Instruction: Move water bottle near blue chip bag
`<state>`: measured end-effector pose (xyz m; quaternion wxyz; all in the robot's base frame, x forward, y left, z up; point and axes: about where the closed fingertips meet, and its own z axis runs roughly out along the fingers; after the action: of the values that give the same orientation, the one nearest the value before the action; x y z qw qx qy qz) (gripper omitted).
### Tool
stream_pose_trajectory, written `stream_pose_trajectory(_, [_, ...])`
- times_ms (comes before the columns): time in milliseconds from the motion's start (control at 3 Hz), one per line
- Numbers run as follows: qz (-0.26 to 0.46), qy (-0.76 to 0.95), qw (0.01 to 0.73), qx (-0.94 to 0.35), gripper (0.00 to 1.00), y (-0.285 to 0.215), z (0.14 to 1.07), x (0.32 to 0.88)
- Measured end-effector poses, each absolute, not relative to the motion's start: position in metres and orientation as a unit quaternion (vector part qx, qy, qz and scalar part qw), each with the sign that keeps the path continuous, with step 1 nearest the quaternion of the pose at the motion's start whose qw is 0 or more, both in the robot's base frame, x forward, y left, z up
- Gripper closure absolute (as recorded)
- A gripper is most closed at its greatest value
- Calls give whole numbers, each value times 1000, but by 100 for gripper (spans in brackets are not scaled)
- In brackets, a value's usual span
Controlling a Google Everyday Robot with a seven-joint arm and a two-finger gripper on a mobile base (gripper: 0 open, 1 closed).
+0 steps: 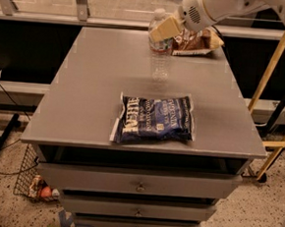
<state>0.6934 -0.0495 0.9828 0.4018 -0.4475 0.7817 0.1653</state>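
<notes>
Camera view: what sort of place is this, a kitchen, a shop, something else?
Probably a lab or workshop, not a home: a grey drawer cabinet on speckled floor, loose cables and a wire basket beside it. The gripper holds the water bottle over the cabinet's far end.
</notes>
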Motion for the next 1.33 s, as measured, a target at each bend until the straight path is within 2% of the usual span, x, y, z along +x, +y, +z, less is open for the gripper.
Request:
stream_pose_trajectory(667, [150,813,386,-409,100,-76,974,658])
stream_pose_trajectory(1333, [150,818,408,-376,100,-82,967,630])
